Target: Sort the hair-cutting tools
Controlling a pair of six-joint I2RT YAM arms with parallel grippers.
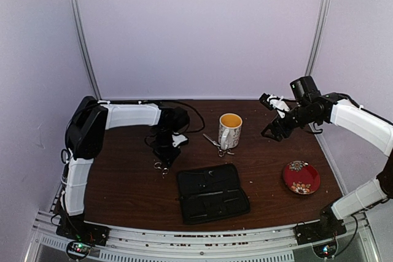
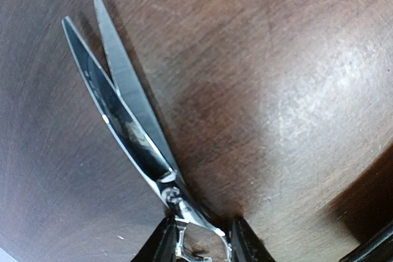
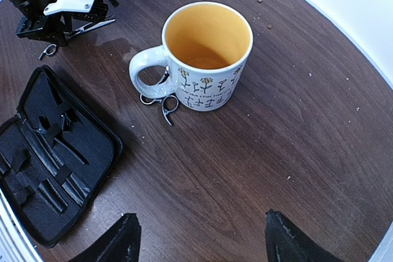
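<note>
Nearest the arm bases, the case (image 1: 212, 193) lies open and flat on the table (image 1: 123, 194), its dark lining facing up. What sits under its straps is too dim to make out. To its right, well apart, the plate (image 1: 301, 177) lies near the table's right edge. Just beyond the case's left corner, the left gripper (image 1: 164, 153) points down at the table. Its jaws pinch the held scissors (image 2: 126, 105) near the pivot, on the handle side. In the left wrist view the two silver blades reach away from the jaws, slightly parted at the tips, over the brown wood. From above, the ring handles show just below the gripper, and I cannot tell whether they touch the table. Farther in and toward the middle, the second scissors (image 1: 215, 143) lie flat on the table, ungripped. Their rings sit right at the foot of the mug (image 1: 230, 129), under its handle, and their blades point away to the far left. The mug stands upright, its yellow inside showing and its handle turned toward the left arm. Beyond it to the right, the right gripper (image 1: 271, 116) hangs above the table, well clear of the mug. Its jaws are spread wide, with table showing between them in the right wrist view.
</note>
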